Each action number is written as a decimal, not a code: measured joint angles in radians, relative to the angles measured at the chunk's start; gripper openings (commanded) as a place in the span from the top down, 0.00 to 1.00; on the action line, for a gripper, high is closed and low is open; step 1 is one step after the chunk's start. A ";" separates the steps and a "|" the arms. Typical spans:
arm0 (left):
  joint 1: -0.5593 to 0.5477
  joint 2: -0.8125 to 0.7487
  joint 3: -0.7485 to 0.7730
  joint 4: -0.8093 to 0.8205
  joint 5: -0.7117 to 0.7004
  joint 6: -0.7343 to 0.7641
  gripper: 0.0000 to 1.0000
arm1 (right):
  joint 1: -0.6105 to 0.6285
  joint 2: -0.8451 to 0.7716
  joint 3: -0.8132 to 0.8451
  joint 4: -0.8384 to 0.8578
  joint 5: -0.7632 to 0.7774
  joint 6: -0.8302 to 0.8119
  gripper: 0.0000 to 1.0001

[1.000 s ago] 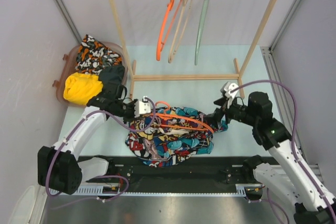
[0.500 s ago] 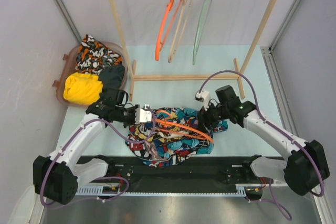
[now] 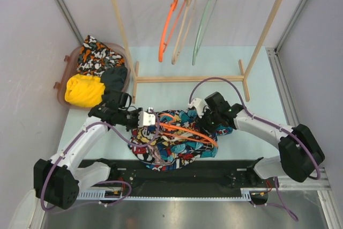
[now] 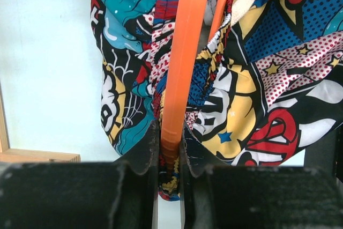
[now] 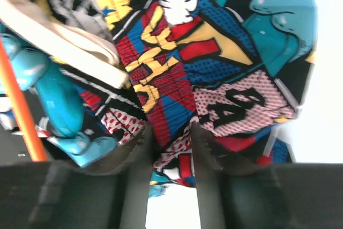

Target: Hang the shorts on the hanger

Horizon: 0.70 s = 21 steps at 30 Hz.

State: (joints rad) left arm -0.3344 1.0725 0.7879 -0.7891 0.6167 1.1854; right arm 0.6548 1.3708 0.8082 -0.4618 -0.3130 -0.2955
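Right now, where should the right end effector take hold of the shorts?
The raised fold at the right edge of the shorts, from the right: the cloth bunches there, clear of the hanger, whose rod the left end effector holds.

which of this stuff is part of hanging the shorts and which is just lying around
Part of the job: the shorts; the hanger lying across them.

Just lying about: patterned garment and yellow garment in the basket; flat orange hanger, beige hanger and pale green hanger on the wooden rack.
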 measured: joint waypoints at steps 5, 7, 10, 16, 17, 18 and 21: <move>0.038 -0.021 -0.008 -0.006 -0.005 -0.010 1.00 | -0.064 -0.031 0.000 -0.020 0.040 -0.009 1.00; 0.071 -0.026 -0.008 -0.002 0.007 -0.019 1.00 | -0.109 -0.066 0.000 -0.031 0.036 -0.009 1.00; 0.136 -0.027 -0.008 0.020 0.042 -0.055 1.00 | -0.195 -0.140 0.000 -0.046 -0.008 -0.014 1.00; 0.168 -0.023 -0.008 0.049 0.069 -0.106 1.00 | -0.270 -0.201 0.000 -0.080 -0.070 -0.033 1.00; 0.168 -0.018 -0.006 0.049 0.069 -0.113 1.00 | -0.274 -0.204 0.000 -0.087 -0.075 -0.036 1.00; 0.168 -0.012 -0.005 0.051 0.069 -0.117 1.00 | -0.277 -0.206 0.000 -0.094 -0.081 -0.039 1.00; 0.168 0.014 0.002 0.062 0.058 -0.132 1.00 | -0.283 -0.222 0.000 -0.109 -0.095 -0.043 1.00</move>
State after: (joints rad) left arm -0.1665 1.0863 0.7898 -0.7273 0.6750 1.0531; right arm 0.3721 1.1492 0.8082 -0.5713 -0.4084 -0.3386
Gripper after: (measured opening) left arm 0.150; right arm 0.012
